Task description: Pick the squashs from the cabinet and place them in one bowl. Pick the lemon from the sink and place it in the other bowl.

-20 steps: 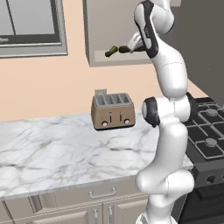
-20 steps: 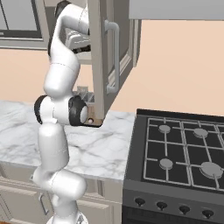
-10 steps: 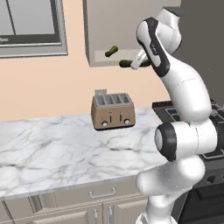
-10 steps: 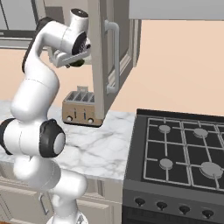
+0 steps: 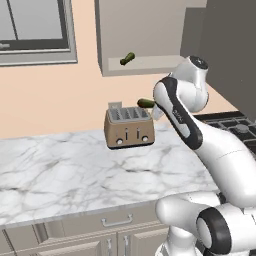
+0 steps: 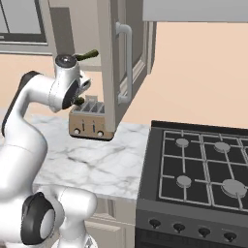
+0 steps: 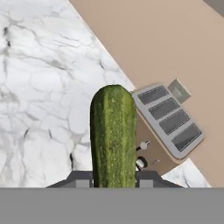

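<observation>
**One squash in the tool, one on the cabinet shelf**

The tool (image 7: 113,181) is clenched on a squash (image 7: 113,135), which juts forward from between the fingertips. It hangs in the air over the marble desk (image 5: 65,165), just above the toaster (image 5: 128,128). Farther back, the cabinet (image 5: 140,35) holds the second squash (image 5: 127,59), lying tilted on its shelf, well apart from the tool.

base views flank toaster (image 5: 128,127), hand view overhead
</observation>
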